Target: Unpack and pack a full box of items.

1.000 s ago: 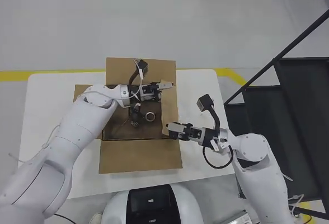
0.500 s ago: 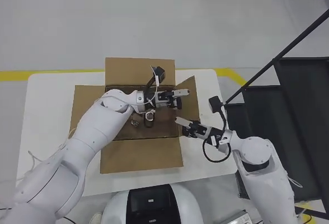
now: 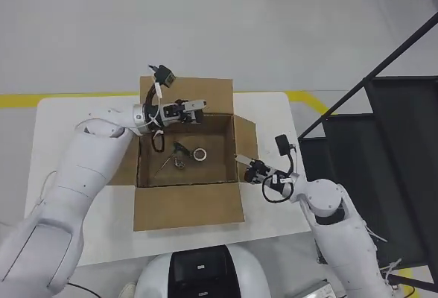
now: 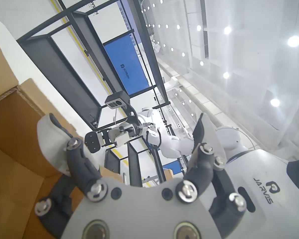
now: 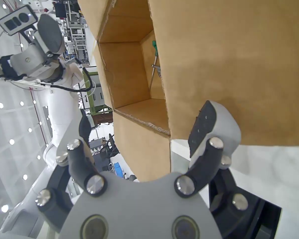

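Note:
An open cardboard box [image 3: 148, 160] sits mid-table with its flaps spread. Inside lie a tape roll [image 3: 200, 154], a green-handled screwdriver [image 3: 178, 147] [image 5: 154, 48] and a small metal piece [image 3: 176, 162]. My left gripper [image 3: 194, 106] [image 4: 129, 135] hangs open and empty over the box's far rim, near the far flap [image 3: 197, 89]. The right gripper [image 3: 243, 160] [image 5: 145, 125] is open at the near corner of the outward-leaning right flap [image 3: 245, 138] [image 5: 226, 50], whose lower edge lies between its fingers.
The white table [image 3: 70, 127] has bare room left and right of the box. The near flap [image 3: 189, 205] lies flat toward me. A black metal rack [image 3: 383, 134] stands just beyond the table's right edge.
The left gripper has drawn back from the box's right side to the far rim. The right flap has swung outward, and the right gripper has shifted right, outside it.

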{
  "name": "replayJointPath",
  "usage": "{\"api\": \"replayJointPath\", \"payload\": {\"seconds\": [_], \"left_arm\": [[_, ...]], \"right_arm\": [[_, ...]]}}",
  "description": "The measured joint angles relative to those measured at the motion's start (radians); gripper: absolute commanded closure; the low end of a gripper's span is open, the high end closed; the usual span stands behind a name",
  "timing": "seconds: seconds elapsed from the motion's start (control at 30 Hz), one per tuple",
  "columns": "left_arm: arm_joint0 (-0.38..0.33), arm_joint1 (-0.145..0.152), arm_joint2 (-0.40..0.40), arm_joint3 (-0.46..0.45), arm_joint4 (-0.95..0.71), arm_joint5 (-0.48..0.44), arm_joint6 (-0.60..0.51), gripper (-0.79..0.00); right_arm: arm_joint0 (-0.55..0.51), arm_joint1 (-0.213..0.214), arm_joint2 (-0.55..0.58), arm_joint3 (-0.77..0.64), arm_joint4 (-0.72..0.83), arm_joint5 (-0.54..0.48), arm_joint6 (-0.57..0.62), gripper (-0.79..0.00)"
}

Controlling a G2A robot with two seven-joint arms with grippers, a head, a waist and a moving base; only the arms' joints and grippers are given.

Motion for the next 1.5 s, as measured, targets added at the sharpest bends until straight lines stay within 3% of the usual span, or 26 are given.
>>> {"api": "replayJointPath", "payload": {"seconds": [0.2, 0.3, 0.43, 0.63, 0.83, 1.0, 1.13, 1.3, 1.5], "left_arm": [[0.216, 0.107, -0.235, -0.327, 0.113, 0.131, 0.024, -0.785], [0.325, 0.142, -0.349, -0.458, 0.157, 0.183, 0.048, -0.785], [0.425, 0.168, -0.465, -0.547, 0.183, 0.217, 0.097, -0.785], [0.496, 0.196, -0.596, -0.577, 0.236, 0.242, 0.142, -0.785], [0.552, 0.215, -0.69, -0.569, 0.341, 0.21, 0.246, -0.785], [0.575, 0.217, -0.702, -0.556, 0.351, 0.199, 0.28, -0.785], [0.575, 0.217, -0.702, -0.557, 0.351, 0.199, 0.279, -0.785], [0.575, 0.217, -0.702, -0.557, 0.351, 0.199, 0.279, -0.785], [0.575, 0.217, -0.702, -0.557, 0.351, 0.199, 0.279, -0.785]], "right_arm": [[0.049, -0.001, -0.04, 0.051, 0.0, -0.002, -0.013, -0.785], [0.047, 0.003, -0.031, 0.013, -0.023, -0.003, -0.038, -0.785], [0.026, 0.01, -0.017, -0.095, -0.069, -0.011, -0.058, -0.785], [0.082, 0.012, -0.089, -0.196, -0.15, -0.029, -0.016, -0.785], [0.294, -0.004, -0.297, -0.109, -0.297, 0.021, 0.103, -0.785], [0.488, -0.036, -0.5, 0.056, -0.471, 0.121, 0.172, -0.785], [0.584, -0.064, -0.607, 0.167, -0.518, 0.159, 0.187, -0.785], [0.641, -0.088, -0.662, 0.228, -0.517, 0.179, 0.17, -0.785], [0.64, -0.088, -0.661, 0.227, -0.517, 0.179, 0.17, -0.785]]}}
